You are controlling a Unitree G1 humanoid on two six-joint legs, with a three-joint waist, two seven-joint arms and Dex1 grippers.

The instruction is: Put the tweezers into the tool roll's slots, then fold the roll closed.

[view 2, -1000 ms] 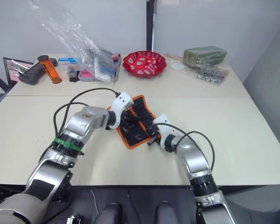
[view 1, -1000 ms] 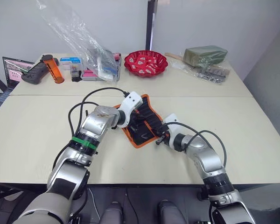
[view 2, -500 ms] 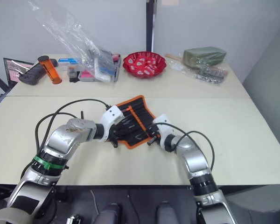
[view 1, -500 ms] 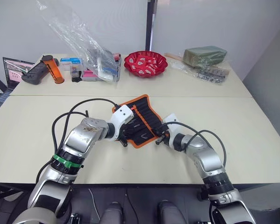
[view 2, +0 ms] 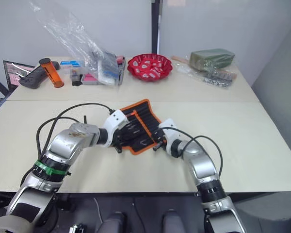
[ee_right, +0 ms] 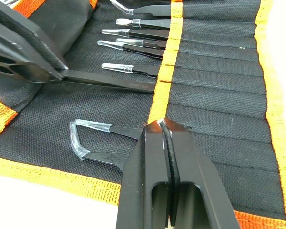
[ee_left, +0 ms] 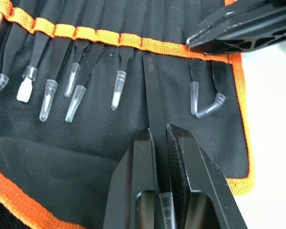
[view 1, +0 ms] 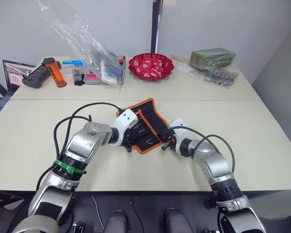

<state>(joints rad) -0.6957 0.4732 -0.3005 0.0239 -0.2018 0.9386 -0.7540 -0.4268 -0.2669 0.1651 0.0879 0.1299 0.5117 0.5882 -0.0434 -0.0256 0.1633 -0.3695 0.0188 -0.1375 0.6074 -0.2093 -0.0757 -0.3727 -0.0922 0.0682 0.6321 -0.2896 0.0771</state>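
The tool roll (view 1: 146,121) lies open on the table, black with orange edging. Several tweezers (ee_left: 46,90) with clear tip caps sit in the slots (ee_left: 109,38) under the orange band. My left gripper (ee_left: 158,131) is shut on one slim black tweezer (ee_left: 151,90) whose far end meets that band. It hovers at the roll's near-left edge (view 1: 132,140). My right gripper (ee_right: 161,125) is shut, its tip resting on the orange band at the roll's right end (view 1: 164,143), beside two capped tweezers (ee_right: 93,143).
Along the table's far edge stand a red bowl (view 1: 151,65), a clear plastic bag (view 1: 87,46) over small boxes, an orange cylinder (view 1: 55,72) and a green packet (view 1: 213,57). Black cables (view 1: 87,109) loop off my left arm.
Over the last second my left gripper drew back from above the roll to its near-left edge, and the roll's near flap lies flatter. The right gripper has stayed put.
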